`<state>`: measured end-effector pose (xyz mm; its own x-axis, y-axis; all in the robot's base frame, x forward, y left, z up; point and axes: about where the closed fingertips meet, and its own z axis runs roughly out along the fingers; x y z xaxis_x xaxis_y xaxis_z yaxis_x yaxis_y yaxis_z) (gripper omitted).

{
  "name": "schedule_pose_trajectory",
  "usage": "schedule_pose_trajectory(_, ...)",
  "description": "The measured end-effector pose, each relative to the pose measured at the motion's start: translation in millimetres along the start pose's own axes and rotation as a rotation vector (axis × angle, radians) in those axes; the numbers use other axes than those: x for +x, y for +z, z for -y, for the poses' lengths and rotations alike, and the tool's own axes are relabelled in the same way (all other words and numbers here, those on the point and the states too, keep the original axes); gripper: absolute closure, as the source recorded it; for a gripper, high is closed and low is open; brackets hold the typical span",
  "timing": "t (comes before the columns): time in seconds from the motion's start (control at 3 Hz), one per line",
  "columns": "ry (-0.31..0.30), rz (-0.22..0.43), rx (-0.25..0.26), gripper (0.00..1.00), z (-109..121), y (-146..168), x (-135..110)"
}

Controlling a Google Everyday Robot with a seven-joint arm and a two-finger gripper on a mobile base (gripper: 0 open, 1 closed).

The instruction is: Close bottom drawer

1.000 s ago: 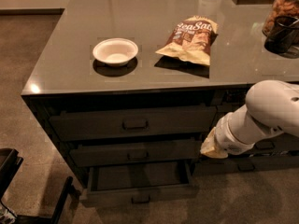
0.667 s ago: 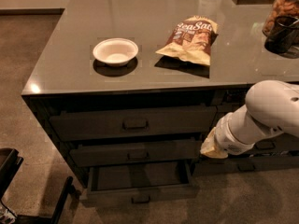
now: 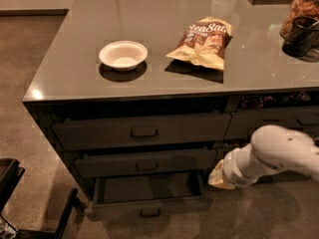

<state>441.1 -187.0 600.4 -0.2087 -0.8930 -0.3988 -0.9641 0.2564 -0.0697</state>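
The bottom drawer (image 3: 148,207) is the lowest of three in the wide left stack and stands pulled out, its inside showing above its low front with a small dark pull. My white arm comes in from the right. Its tan gripper end (image 3: 221,176) hangs low, just right of the open drawer's right front corner and apart from it, in front of the neighbouring narrower stack.
On the grey counter (image 3: 75,78) sit a white bowl (image 3: 123,55), a snack bag (image 3: 202,41), and jars at the far right (image 3: 300,21). The two upper drawers (image 3: 142,130) are shut. A dark chair or stool frame (image 3: 10,183) stands at the lower left, on the floor.
My arm has dropped lower and slightly left, bringing the gripper end from the middle drawer's height down to the bottom drawer's height. The drawer has not moved.
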Motion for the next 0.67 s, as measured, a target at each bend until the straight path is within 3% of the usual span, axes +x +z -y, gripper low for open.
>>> schedule_pose_trajectory(0.33, -0.018, 0.048, -0.04, 1.0, 9, 77, 24)
schedule_pose_trajectory(0.67, 0.001, 0.073, -0.116, 1.0, 14, 155, 39)
